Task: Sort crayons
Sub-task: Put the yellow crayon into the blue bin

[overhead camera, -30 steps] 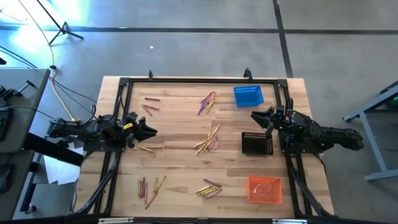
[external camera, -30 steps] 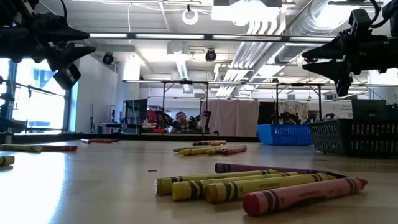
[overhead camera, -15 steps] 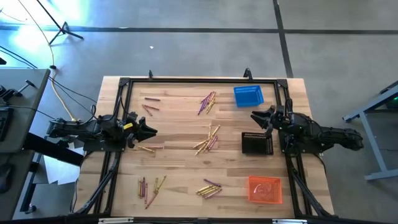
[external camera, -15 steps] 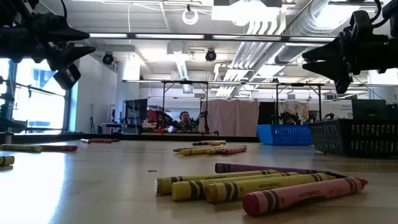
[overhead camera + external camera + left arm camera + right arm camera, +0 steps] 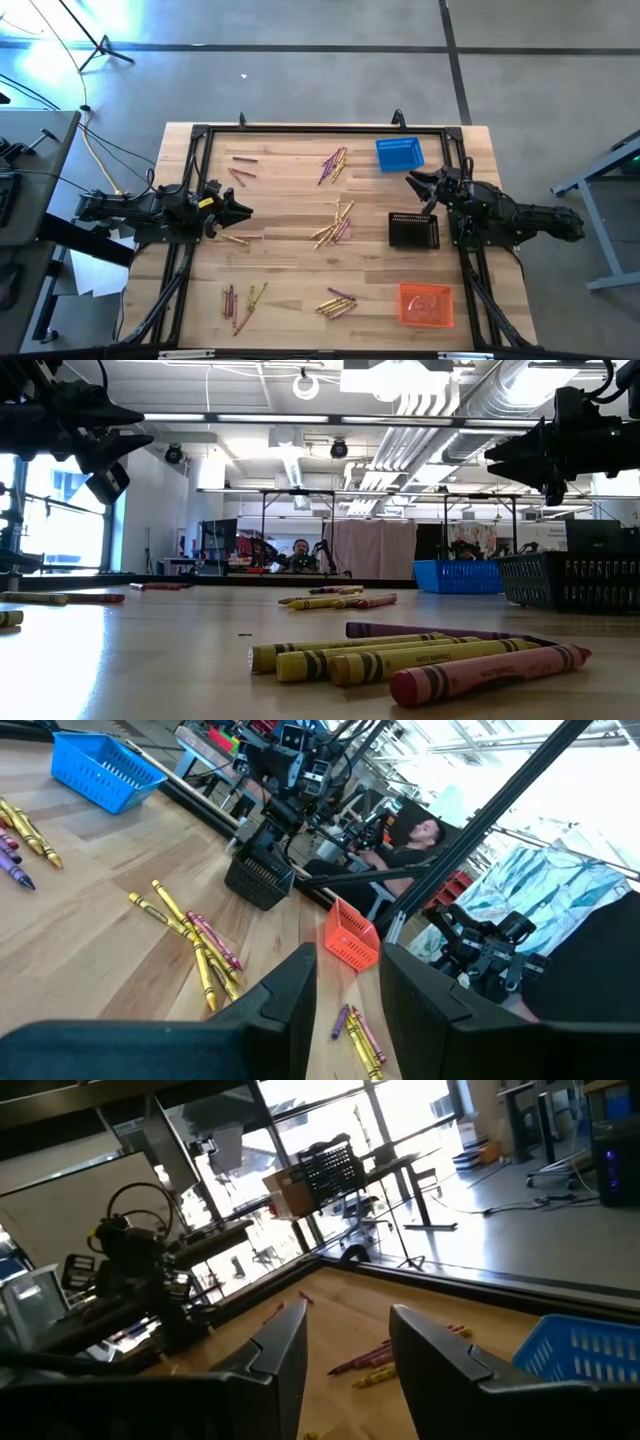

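Note:
Crayons lie flat on the wooden table in several loose clusters: one at the far middle [image 5: 334, 163], one at the centre [image 5: 335, 225], one near the front edge [image 5: 336, 303], one at the near left [image 5: 243, 300], and a few at the far left [image 5: 240, 170]. My left gripper [image 5: 245, 210] hovers level at the table's left side, open and empty, pointing right; the central crayons [image 5: 195, 945] lie ahead of it. My right gripper [image 5: 412, 186] hovers level at the right side, open and empty, pointing left between the blue and black baskets.
A blue basket [image 5: 399, 154] stands at the far right, a black basket [image 5: 413, 230] at the right middle under my right arm, and an orange basket [image 5: 426, 304] at the near right. A dark frame [image 5: 300, 130] runs along the table's edges. A person sits in the room behind.
My right gripper has rolled about the line it points along and swung slightly toward the far edge, staying in place above the table and open. The crayons and baskets lie as before.

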`<state>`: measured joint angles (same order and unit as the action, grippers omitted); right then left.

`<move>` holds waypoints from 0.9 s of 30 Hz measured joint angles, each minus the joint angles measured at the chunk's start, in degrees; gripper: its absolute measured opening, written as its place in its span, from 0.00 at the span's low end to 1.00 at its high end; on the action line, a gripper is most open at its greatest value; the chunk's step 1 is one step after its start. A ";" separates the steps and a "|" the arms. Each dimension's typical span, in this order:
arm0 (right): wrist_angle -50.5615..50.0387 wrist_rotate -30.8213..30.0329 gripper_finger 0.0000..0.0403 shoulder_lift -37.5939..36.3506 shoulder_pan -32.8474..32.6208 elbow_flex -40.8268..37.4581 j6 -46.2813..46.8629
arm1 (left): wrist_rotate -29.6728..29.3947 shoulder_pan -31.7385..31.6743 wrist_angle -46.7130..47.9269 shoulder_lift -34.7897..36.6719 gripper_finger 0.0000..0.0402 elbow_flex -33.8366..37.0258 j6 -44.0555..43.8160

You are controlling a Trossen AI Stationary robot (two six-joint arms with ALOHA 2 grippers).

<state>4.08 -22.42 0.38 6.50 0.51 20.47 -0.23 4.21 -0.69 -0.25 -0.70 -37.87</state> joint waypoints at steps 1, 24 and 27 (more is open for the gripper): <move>0.00 0.00 0.32 0.00 0.00 0.01 0.00 | 0.00 0.00 0.02 0.00 0.25 -0.01 0.00; -5.87 7.24 0.32 3.25 0.00 2.73 9.52 | 0.00 0.02 0.00 0.00 0.25 -0.01 0.00; -7.86 7.94 0.32 9.26 0.00 6.14 7.64 | 0.00 0.00 0.00 0.00 0.25 -0.01 0.02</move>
<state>-3.78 -14.48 9.64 6.50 6.65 28.11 -0.23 4.21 -0.69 -0.25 -0.71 -37.85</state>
